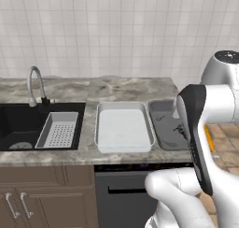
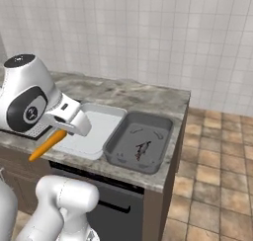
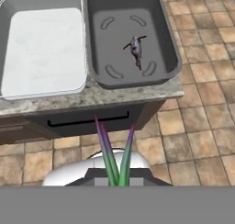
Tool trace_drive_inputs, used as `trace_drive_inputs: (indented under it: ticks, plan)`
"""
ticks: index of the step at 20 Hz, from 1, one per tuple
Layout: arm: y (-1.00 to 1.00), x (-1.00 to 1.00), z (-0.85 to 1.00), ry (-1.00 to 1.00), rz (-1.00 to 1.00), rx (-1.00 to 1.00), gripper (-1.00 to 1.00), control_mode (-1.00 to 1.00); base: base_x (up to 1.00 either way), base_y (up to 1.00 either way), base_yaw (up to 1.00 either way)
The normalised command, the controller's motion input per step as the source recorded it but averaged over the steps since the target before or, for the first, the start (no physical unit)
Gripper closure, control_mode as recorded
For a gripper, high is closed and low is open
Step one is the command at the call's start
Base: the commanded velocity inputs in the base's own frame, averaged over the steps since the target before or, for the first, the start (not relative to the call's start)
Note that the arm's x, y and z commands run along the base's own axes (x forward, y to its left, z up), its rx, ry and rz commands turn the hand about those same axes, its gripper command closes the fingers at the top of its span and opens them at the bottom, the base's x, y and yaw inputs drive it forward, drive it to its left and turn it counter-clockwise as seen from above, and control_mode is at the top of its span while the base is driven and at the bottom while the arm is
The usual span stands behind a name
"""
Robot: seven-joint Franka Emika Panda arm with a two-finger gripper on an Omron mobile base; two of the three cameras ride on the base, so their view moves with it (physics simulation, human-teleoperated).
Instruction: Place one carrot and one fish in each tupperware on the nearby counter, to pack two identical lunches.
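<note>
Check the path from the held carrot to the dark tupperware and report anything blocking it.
Nothing visible blocks it. The gripper holds the carrot out in front of the counter edge. The dark tupperware is open-topped, holding only a silvery-grey fish near its middle, with bare floor around it.

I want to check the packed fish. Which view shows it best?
The hand view: it looks straight down on the silvery-grey fish lying in the dark tupperware. The right base view shows it small and slanted; the left base view mostly hides it behind the arm.
</note>
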Motion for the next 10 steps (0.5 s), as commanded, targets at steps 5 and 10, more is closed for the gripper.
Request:
trace_drive_inputs:
  ticks: [5, 10]
  plan:
    - [0.0, 0.0, 0.0, 0.0, 0.0, 0.0, 1.0, 1.0, 0.32, -0.29, 0.0]
    - [0.0, 0.0, 0.0, 0.0, 0.0, 0.0, 1.0, 1.0, 0.31, -0.24, 0.0]
